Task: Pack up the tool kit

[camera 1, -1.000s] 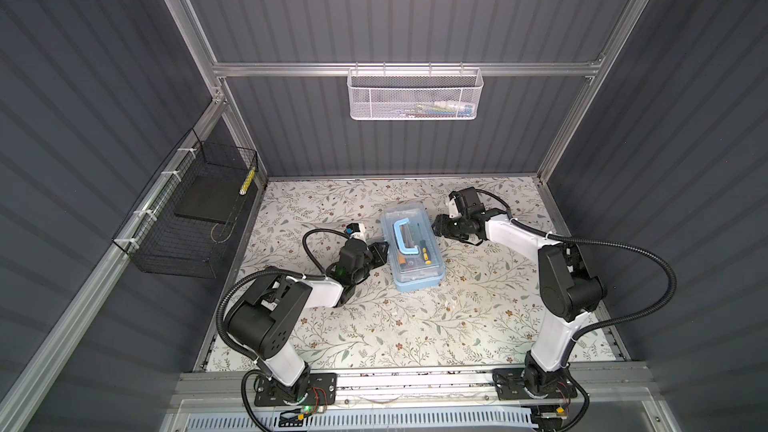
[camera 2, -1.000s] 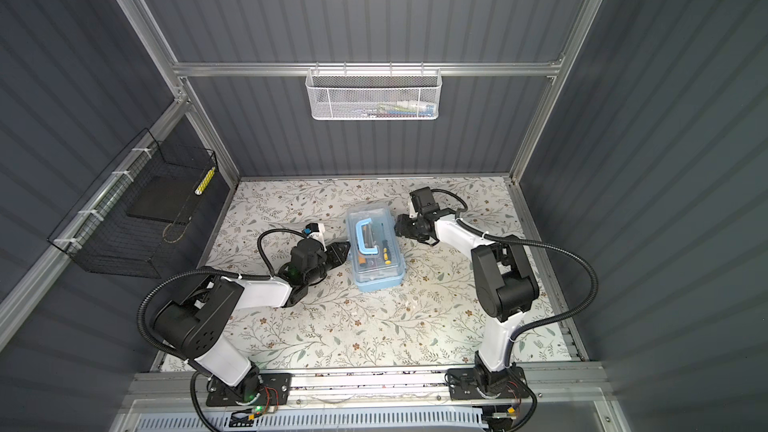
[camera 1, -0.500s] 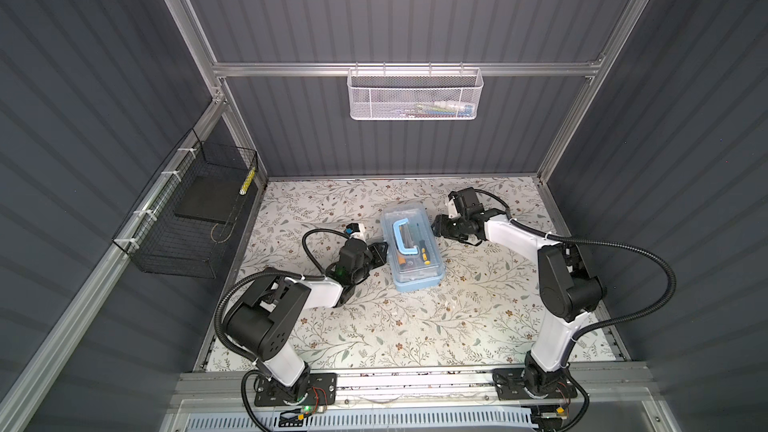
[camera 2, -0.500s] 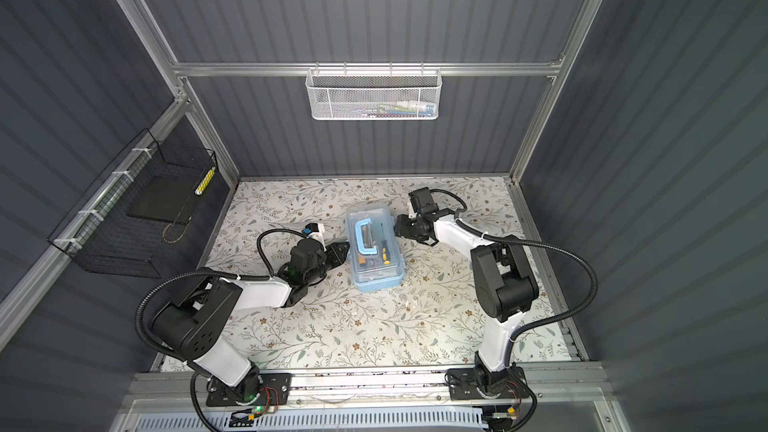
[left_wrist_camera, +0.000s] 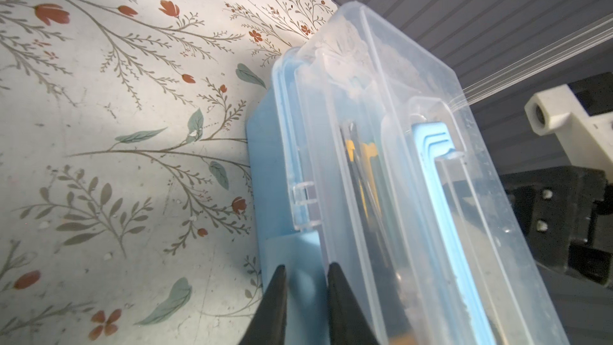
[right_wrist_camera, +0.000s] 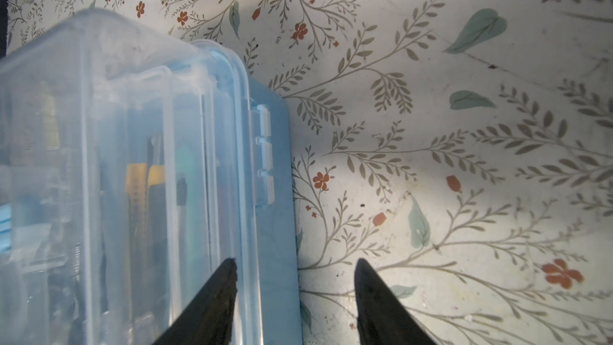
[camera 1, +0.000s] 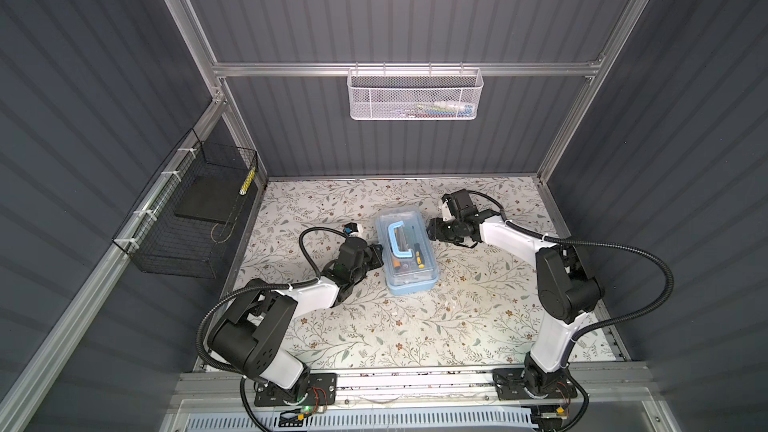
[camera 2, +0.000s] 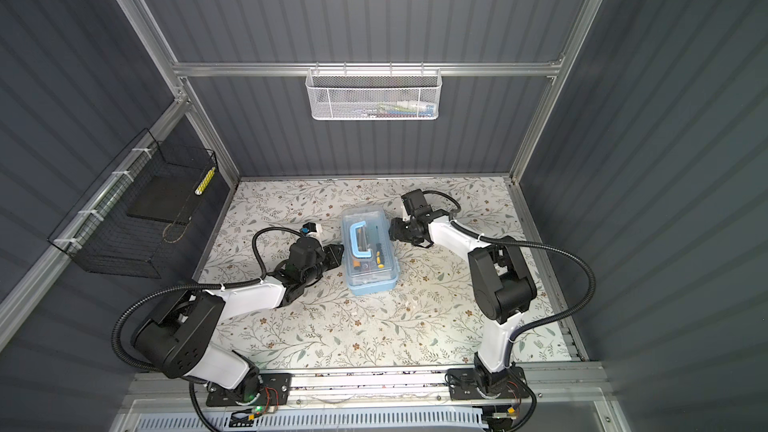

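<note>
Tool kit (camera 1: 409, 280) sits mid-desk (camera 1: 374, 326), long side running near to far, between my two arms. Clear lid (left_wrist_camera: 391, 167) is down over the light-blue base. Blue handle (camera 1: 392, 238) lies flat on top. Yellow-black screwdrivers (camera 1: 417, 253) and a yellow-bodied knife (right_wrist_camera: 137, 194) are visible through the lid.

No loose tools on the desk in both top views, so I judge loading is done. What looks left: securing the side latches, maybe a last check. I can't tell whether the clear latch (left_wrist_camera: 306, 205) on the left side or the one (right_wrist_camera: 263, 154) on the right has snapped home.

Left jaws: narrow, tips straddling a blue tab low on the box's left wall. I can't tell if they actually pinch it. Right jaws: about half spread, holding nothing, one tip over the lid edge and one over bare desk at the box's far right side.

Writing: none readable on box, lid or tools. No brand mark seen.
</note>
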### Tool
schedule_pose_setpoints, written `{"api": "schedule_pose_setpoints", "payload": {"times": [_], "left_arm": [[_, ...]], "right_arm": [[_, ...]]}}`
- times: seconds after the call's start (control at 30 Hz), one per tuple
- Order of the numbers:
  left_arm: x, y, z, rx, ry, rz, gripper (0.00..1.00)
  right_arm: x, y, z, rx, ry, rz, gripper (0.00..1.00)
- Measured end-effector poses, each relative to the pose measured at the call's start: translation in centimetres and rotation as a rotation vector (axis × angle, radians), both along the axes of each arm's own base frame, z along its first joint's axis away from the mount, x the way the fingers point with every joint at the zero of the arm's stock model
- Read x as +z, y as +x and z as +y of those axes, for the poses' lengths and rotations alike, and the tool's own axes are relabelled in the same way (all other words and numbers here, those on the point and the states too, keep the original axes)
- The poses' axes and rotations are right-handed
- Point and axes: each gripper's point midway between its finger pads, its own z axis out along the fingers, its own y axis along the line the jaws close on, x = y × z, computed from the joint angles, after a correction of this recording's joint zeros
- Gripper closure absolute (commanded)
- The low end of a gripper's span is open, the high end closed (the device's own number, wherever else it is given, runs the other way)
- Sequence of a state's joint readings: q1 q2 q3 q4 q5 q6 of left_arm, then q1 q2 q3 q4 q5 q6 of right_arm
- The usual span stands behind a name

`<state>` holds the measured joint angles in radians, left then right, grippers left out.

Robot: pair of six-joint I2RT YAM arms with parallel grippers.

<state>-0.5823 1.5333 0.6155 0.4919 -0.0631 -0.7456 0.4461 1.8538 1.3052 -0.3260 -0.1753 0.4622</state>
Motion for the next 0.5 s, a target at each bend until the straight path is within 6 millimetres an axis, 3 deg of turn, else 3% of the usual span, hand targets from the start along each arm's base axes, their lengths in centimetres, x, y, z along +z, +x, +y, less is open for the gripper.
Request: {"api": "schedule_pose_setpoints", "payload": {"times": [0.3,0.5], "left_arm": [[0.4,-0.2,0.3,-0.003,0.023,-0.005,0.84],[0.1,-0.8,0.3,-0.030,0.040,0.018,0.70]], "right_arm": [[0.4,-0.5,-0.2,0.016,-0.039,0.014,0.42],[2.1,-1.0,-0.3,0.031,-0.063,-0.007,0.42]]}}
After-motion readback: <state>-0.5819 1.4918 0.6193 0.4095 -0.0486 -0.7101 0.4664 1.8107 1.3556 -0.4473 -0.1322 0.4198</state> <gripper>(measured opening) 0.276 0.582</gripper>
